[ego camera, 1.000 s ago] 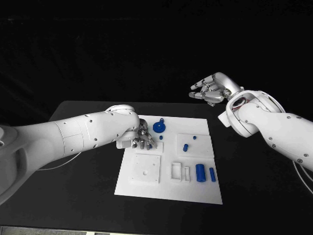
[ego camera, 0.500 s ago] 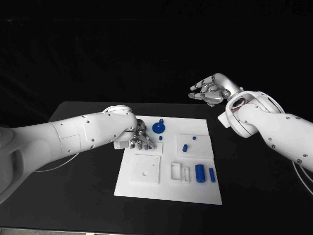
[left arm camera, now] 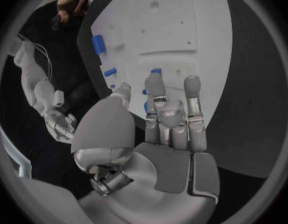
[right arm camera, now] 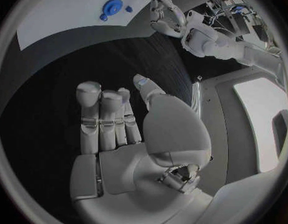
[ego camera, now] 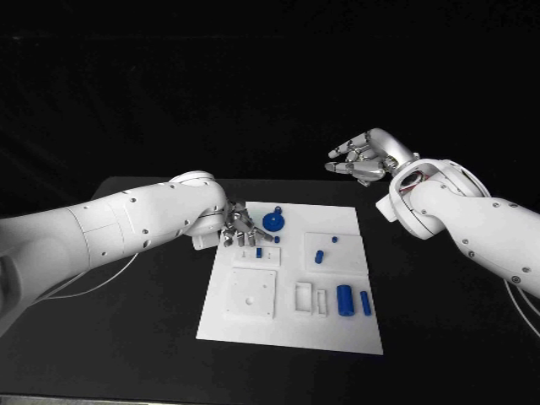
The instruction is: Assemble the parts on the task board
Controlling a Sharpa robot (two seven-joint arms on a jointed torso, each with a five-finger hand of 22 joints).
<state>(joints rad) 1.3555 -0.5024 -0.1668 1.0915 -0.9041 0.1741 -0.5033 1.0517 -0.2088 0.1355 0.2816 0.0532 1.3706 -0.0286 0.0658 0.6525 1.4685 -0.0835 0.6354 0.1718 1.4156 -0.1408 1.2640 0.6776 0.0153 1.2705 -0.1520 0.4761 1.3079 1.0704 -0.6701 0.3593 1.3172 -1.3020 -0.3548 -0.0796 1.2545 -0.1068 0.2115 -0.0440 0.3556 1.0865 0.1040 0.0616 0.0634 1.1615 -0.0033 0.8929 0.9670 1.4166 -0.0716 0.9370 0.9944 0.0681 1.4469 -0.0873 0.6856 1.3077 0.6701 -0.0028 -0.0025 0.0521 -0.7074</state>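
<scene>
The white task board (ego camera: pixel 288 329) lies mid-table. On it are a round blue part (ego camera: pixel 274 221), a small blue peg (ego camera: pixel 278 238), a small blue piece (ego camera: pixel 259 251), two small blue pieces (ego camera: pixel 320 253) on a raised block, and two blue cylinders (ego camera: pixel 346 298) near the front right. My left hand (ego camera: pixel 237 228) hovers over the board's far left corner with fingers extended and nothing in them. In the left wrist view the fingers (left arm camera: pixel 193 92) stretch over the board (left arm camera: pixel 181 30). My right hand (ego camera: pixel 365 156) hangs open, raised beyond the table's far edge.
A square white plate (ego camera: pixel 253 291) and a slotted white block (ego camera: pixel 308 295) stand on the board's front half. The right wrist view looks across the black table to the board (right arm camera: pixel 63 15), the round blue part (right arm camera: pixel 111 7) and my left hand (right arm camera: pixel 166 15).
My left hand has drawn back toward the board's far left corner, uncovering the small blue piece beneath it. The right hand has hardly moved.
</scene>
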